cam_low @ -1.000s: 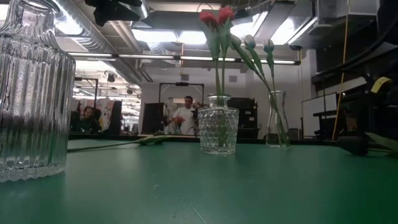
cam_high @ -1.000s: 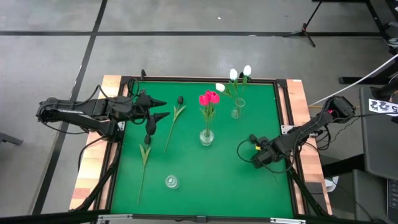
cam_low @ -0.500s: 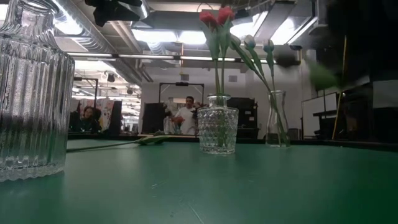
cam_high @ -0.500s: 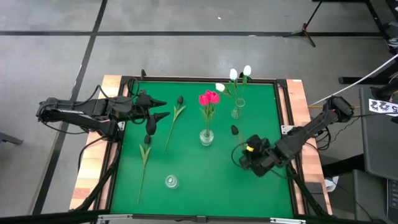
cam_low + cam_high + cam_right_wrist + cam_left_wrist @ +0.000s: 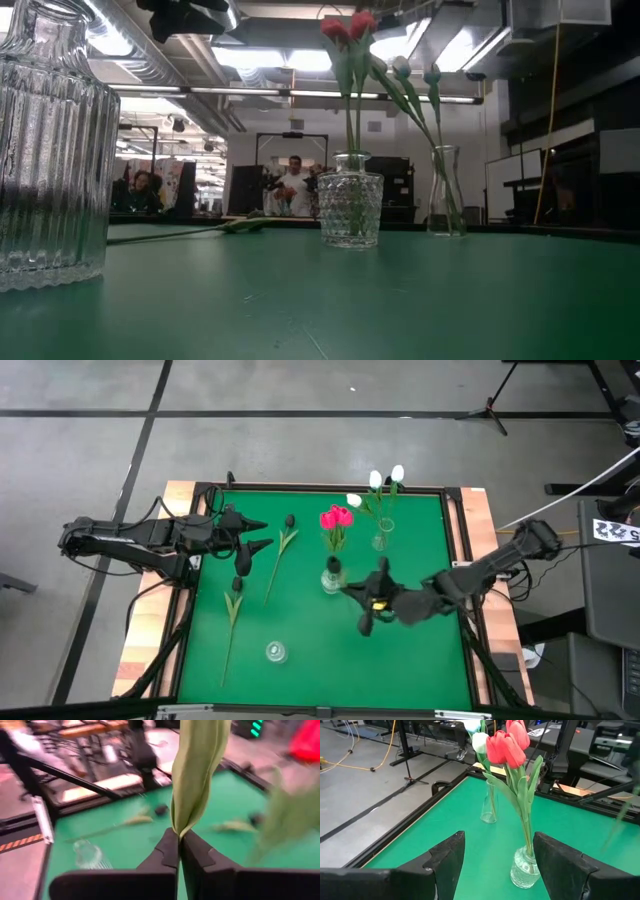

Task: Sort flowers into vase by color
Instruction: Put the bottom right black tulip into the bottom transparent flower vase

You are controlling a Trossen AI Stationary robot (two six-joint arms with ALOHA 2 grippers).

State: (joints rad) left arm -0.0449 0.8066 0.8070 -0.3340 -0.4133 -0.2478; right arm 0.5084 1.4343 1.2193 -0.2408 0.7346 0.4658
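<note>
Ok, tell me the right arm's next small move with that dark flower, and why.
Probably swing the right gripper toward the empty vase. Its fingers are shut on the stem of the dark flower, whose head is beside the vase of red flowers; the other vase holds white ones. The left gripper waits at the left edge.

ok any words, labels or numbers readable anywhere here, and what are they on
None can be read.
White tag with dark marks, on the dark stand at the far right of the high view: too small and blurred to read.
The vases, the flowers and the green table carry no text.
</note>
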